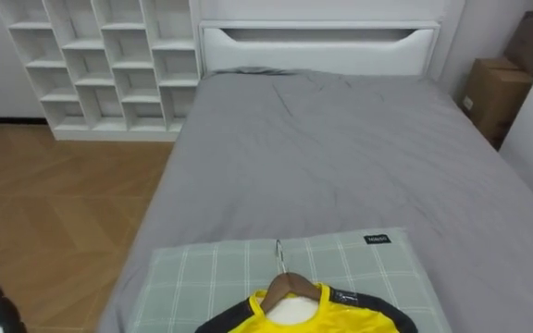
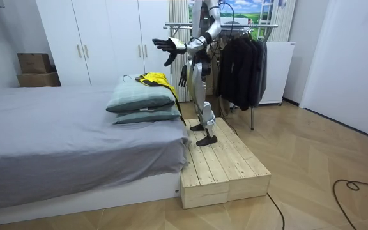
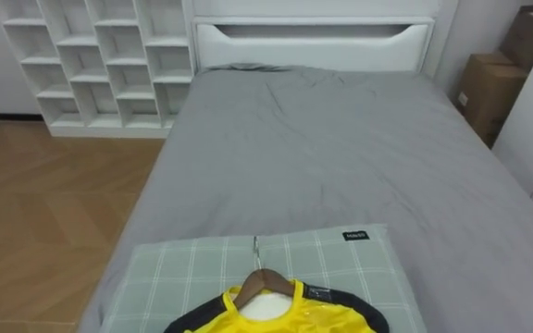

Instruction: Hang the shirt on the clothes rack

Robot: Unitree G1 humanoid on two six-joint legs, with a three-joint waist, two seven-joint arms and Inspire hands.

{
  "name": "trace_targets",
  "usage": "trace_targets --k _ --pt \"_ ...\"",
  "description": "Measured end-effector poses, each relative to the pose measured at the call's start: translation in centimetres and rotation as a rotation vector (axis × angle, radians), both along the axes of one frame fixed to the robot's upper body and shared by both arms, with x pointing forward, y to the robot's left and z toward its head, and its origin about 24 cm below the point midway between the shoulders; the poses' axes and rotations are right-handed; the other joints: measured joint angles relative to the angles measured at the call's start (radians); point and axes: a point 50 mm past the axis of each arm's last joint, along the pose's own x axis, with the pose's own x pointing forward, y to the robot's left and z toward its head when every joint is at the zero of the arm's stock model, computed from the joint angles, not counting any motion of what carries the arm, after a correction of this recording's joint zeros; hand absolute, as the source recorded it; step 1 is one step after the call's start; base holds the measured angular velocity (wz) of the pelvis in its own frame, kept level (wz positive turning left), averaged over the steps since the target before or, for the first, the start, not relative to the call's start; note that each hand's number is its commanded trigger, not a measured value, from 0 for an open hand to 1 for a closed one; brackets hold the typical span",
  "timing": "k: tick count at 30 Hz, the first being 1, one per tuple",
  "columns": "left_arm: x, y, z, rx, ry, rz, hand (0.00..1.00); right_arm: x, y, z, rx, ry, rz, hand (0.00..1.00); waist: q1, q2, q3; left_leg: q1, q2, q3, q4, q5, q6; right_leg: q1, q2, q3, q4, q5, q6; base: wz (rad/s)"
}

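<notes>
The shirt is bright yellow with black shoulders and sleeves, and its white lining shows at the neck. It is on a wooden hanger whose thin metal hook points up the bed. Shirt and hanger lie flat on a pale green checked pillow at the near end of the bed, just below the robot. In the room view this pillow is the upper one of a stack of two.

Neither hand touches the shirt. The left hand is raised out in front of the body to the left of the pillows, fingers spread wide and holding nothing. The right hand hangs low by the hip, and it is open. The robot stands on a low wooden platform set against the bed.

Behind the robot a clothes rack carries several dark garments. Two brown cardboard boxes stand to the right of the white headboard, the nearer one closed. A white cubby shelf stands to its left.

A small dark label is sewn at the pillow's far right corner. Its pale print is too small to read, as is a tiny mark inside the shirt's collar.
</notes>
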Motion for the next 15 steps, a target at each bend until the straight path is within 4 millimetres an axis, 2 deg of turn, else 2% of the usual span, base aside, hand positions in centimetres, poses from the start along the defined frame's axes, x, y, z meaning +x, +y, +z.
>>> trace_targets --k 8,15 --pt "1.6 -3.2 -0.1 0.028 0.081 -0.246 0.0 0.8 -0.5 0.2 -0.014 -0.025 0.037 0.0 -0.017 0.023 0.0005 -0.003 -0.001 0.007 -0.007 0.0 0.0 -0.014 0.0 0.003 -0.008 0.0 0.0 -0.02" --pt "2.4 -3.7 0.3 0.056 0.096 -0.303 0.0 1.4 -0.4 0.3 -0.016 -0.042 0.107 0.0 -0.033 0.021 0.0015 -0.001 -0.001 0.007 -0.008 0.0 -0.001 -0.013 0.0 0.004 -0.008 0.0 0.0 0.0"
